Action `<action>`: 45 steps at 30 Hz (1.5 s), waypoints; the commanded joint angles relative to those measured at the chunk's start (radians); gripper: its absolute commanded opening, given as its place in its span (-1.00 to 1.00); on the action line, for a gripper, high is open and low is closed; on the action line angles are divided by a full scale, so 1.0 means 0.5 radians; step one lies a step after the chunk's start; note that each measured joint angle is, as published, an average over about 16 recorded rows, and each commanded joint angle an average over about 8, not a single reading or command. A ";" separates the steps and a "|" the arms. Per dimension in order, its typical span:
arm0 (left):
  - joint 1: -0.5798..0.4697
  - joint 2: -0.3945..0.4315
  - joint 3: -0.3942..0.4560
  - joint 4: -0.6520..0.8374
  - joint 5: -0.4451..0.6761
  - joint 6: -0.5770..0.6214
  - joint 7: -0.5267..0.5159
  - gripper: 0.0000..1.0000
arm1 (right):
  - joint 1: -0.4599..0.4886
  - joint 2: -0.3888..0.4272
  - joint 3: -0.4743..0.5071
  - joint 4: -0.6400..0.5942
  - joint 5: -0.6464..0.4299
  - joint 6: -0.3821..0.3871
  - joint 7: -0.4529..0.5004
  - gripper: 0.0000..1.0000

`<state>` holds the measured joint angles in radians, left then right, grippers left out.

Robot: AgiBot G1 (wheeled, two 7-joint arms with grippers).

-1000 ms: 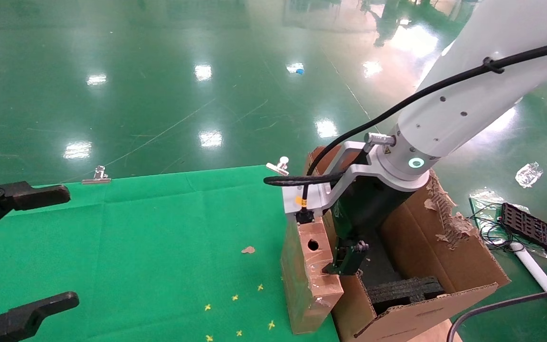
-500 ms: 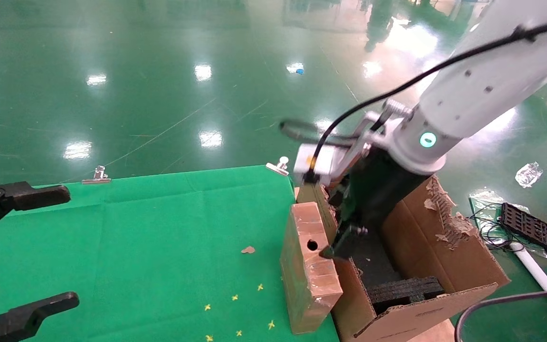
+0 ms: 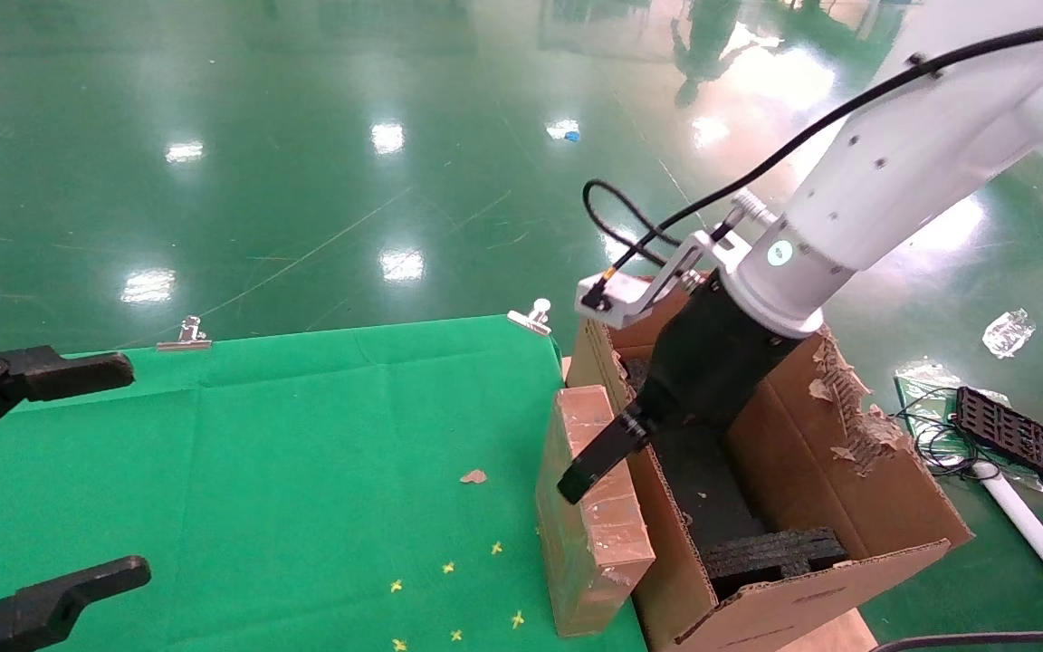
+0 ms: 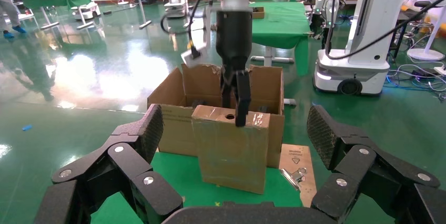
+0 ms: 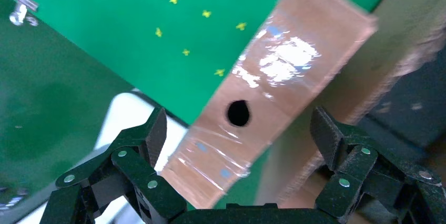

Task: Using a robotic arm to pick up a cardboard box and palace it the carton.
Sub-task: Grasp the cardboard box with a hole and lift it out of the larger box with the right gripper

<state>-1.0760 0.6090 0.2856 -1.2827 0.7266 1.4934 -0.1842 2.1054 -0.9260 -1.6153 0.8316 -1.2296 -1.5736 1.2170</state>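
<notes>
The cardboard box (image 3: pixel 587 534) stands upright on its narrow edge at the right rim of the green table, leaning against the carton (image 3: pixel 856 480). Its taped top edge with the round hole (image 5: pixel 238 112) faces up. My right gripper (image 3: pixel 617 448) on the white robotic arm (image 3: pixel 856 199) hovers open just above that top edge. One finger (image 3: pixel 589 464) hangs over the box's table side, and nothing is gripped. In the left wrist view, the box (image 4: pixel 234 153) stands before the carton (image 4: pixel 171 126). My left gripper (image 3: pixel 137 468) stays open at the table's left.
Black foam blocks (image 3: pixel 770 552) line the carton, and its far flap (image 3: pixel 847 407) is torn. Two metal clips (image 3: pixel 182 335) (image 3: pixel 531 317) hold the cloth's far edge. A cardboard scrap (image 3: pixel 473 475) lies on the cloth. A black tray (image 3: pixel 1015 436) and cables lie on the floor.
The right arm has tilted. Its gripper has turned and now sits over the box's top edge. The box still stands; the left gripper is unmoved.
</notes>
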 commanded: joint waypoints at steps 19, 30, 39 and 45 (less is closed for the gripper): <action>-0.001 -0.001 0.003 0.000 -0.002 -0.001 0.001 -0.02 | -0.082 -0.159 -0.157 -0.203 0.021 0.039 -0.048 -1.00; -0.001 -0.002 0.004 0.000 -0.003 -0.002 0.002 -1.00 | -0.090 -0.150 -0.192 -0.165 -0.002 0.071 -0.025 -1.00; -0.001 -0.002 0.005 0.000 -0.004 -0.002 0.003 -1.00 | -0.093 -0.131 -0.211 -0.122 -0.019 0.080 -0.018 -1.00; -0.001 -0.003 0.006 0.000 -0.004 -0.003 0.003 -1.00 | -0.085 -0.126 -0.221 -0.086 -0.044 0.096 -0.051 -1.00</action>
<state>-1.0767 0.6078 0.2886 -1.2827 0.7245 1.4921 -0.1827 2.0638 -0.9851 -1.7220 0.7932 -1.2481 -1.5218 1.1881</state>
